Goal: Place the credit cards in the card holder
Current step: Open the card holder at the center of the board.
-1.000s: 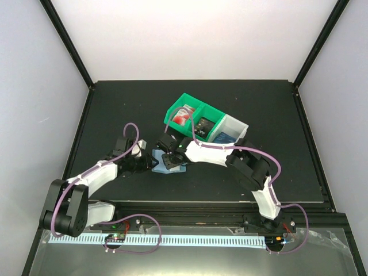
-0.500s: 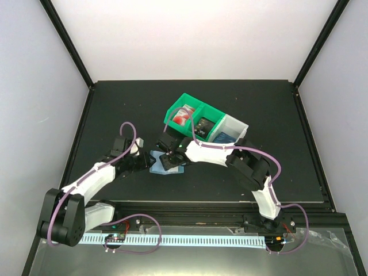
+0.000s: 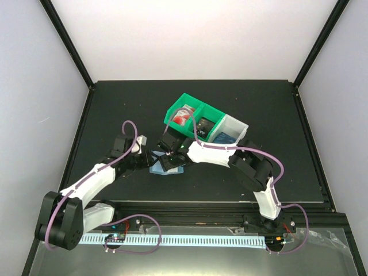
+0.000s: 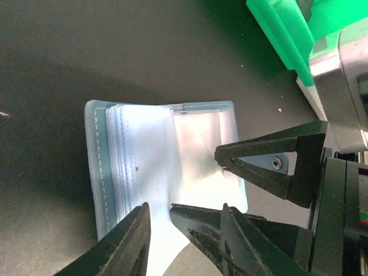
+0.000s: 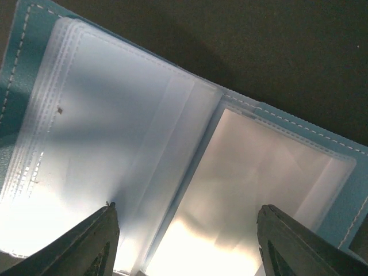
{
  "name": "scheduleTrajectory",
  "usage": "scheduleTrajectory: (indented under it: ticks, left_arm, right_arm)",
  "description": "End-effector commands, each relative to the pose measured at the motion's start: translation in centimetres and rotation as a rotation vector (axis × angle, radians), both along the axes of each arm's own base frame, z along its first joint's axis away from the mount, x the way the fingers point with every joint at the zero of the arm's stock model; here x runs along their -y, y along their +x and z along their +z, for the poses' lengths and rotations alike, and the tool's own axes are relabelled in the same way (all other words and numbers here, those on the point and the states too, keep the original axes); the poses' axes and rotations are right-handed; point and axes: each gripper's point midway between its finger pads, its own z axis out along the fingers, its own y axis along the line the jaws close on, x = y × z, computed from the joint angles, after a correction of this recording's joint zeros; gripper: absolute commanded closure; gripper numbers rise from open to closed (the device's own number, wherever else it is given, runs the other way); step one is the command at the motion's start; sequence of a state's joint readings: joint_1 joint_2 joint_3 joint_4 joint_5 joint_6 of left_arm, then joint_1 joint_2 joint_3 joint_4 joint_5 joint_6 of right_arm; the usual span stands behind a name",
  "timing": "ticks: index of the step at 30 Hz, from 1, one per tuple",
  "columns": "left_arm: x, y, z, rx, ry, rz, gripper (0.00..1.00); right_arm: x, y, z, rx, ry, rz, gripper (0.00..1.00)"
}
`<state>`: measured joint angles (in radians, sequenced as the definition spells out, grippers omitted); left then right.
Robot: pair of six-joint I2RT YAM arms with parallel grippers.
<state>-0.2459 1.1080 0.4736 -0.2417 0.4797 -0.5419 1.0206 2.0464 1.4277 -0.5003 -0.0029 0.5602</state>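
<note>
The teal card holder (image 3: pixel 165 169) lies open on the black mat, its clear sleeves (image 4: pixel 144 155) facing up. My left gripper (image 4: pixel 160 206) hangs low over its left edge, jaws a little apart, with a bright sleeve showing in the gap. My right gripper (image 5: pixel 187 207) stands wide open just above the open pages (image 5: pixel 115 132), and one of its fingers (image 4: pixel 259 164) points at the right page. Neither gripper holds a card. The credit cards lie in the bins: red-and-white ones (image 3: pixel 183 117), dark ones (image 3: pixel 202 123) and blue ones (image 3: pixel 225 137).
A green two-compartment bin (image 3: pixel 172 122) and a white bin (image 3: pixel 240 124) stand just behind the holder, close to the right arm. The green bin's corner (image 4: pixel 282 34) shows at the top right of the left wrist view. Black frame rails border the mat.
Both grippers and the holder have shifted slightly left. The left arm has straightened a little, and the right gripper now sits over the open pages.
</note>
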Motion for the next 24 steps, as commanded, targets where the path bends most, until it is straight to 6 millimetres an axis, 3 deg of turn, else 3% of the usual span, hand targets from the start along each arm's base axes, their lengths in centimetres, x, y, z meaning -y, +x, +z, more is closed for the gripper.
scheduleTrajectory:
  ticks: [1, 12, 24]
  left_arm:
    - [1.4, 0.5, 0.7, 0.022, -0.047, -0.032, 0.67]
    - [0.4, 0.2, -3.6, -0.092, 0.046, 0.011, 0.78]
    - [-1.7, -0.7, -6.1, -0.156, 0.17, 0.057, 0.81]
  right_arm:
    - [-0.5, 0.0, 1.6, 0.015, 0.056, -0.01, 0.32]
    - [0.6, -0.2, 0.9, 0.018, 0.043, -0.038, 0.33]
    - [2.8, 0.8, 0.2, 0.054, -0.056, -0.13, 0.36]
